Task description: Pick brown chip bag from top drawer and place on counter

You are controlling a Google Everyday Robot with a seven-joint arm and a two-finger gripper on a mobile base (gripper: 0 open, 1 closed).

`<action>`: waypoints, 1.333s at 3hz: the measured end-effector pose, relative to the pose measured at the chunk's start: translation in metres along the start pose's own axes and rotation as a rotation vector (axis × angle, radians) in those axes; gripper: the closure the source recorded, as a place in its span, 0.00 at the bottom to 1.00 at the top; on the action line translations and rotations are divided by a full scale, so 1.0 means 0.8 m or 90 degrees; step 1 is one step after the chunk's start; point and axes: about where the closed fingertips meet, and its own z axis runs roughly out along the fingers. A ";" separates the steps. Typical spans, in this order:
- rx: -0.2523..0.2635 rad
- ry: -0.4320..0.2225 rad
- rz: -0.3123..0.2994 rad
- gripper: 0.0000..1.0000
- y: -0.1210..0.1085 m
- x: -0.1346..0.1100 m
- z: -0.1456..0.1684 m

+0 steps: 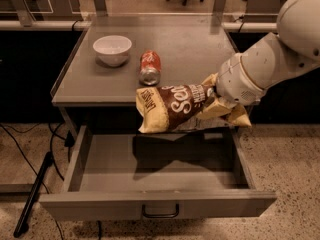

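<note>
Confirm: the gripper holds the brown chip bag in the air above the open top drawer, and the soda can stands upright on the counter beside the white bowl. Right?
Not quite: in the camera view the soda can lies on its side on the counter beside the white bowl. The rest holds: the gripper grips the brown chip bag in the air above the open top drawer.

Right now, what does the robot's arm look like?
The robot's arm is fat, smooth and creamy white, made of rounded tube pieces with a big ball-like joint at the top right and a thin dark seam where pieces meet. No cables or markings show on it. Its hand sits at the arm's tip, mostly hidden behind the right end of the crinkly dark-brown chip bag.
</note>
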 end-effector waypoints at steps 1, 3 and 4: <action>0.039 0.023 -0.040 1.00 -0.040 -0.033 -0.021; 0.102 0.016 -0.048 1.00 -0.135 -0.055 -0.010; 0.118 0.010 -0.026 1.00 -0.167 -0.050 0.004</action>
